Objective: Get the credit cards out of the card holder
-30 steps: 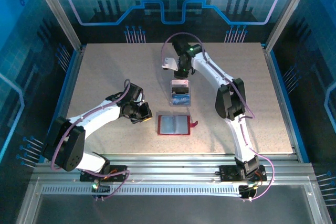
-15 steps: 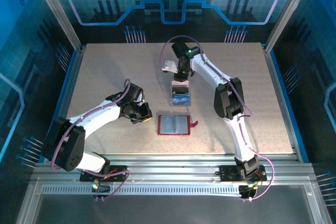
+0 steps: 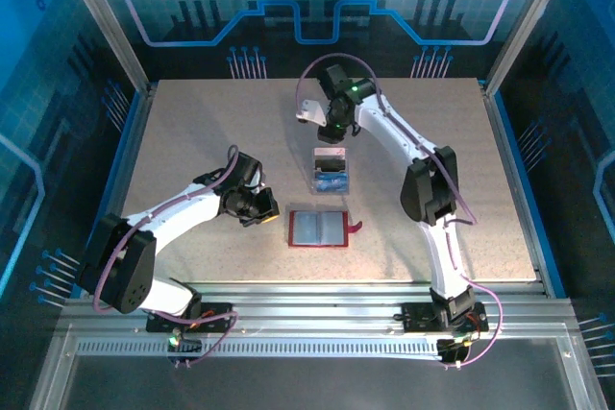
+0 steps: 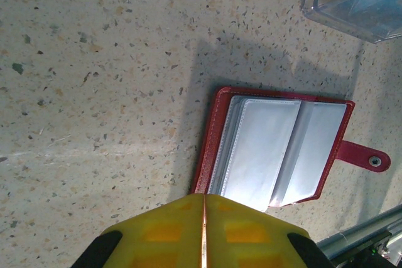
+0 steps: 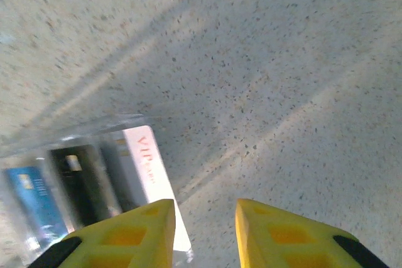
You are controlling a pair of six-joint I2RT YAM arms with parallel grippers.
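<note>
Right gripper [image 5: 204, 233]: jaws parted a bit, nothing btwn them, just bare table [image 3: 192, 141] showing thru the gap. It's lifted up and back off the clear tray [image 3: 330, 172], where half a sec ago it was dipped right down over the tray's far end. So that's no drop-off, just the hand lifting away empty, I'd say. The pale pinkish card [image 5: 147, 171] w/ red lettering sits at the tray's end, just beside the dark card [image 5: 78, 186], w/ the blue card [image 5: 30, 208] past that, three side by side in the tray. Wrist view's a touch blurry, can't read more than that. Other side: left gripper [image 4: 204, 230], jaws shut tight, pads touching, holding nothing, parked just beside the left edge of the card holder [image 4: 276, 152]. It hasn't budged in the last sec. Holder lies open and flat on the table, on the arms' side of the tray and well apart from the right gripper, snap tab [image 4: 367, 160] sticking out sideways. Its clear pockets look pale and empty from here, no colour showing thru. My read: cards are all out, task's not finished yet, prob. the open holder still to handle. If one's tucked under a lower leaf, can't tell from this angle.
</note>
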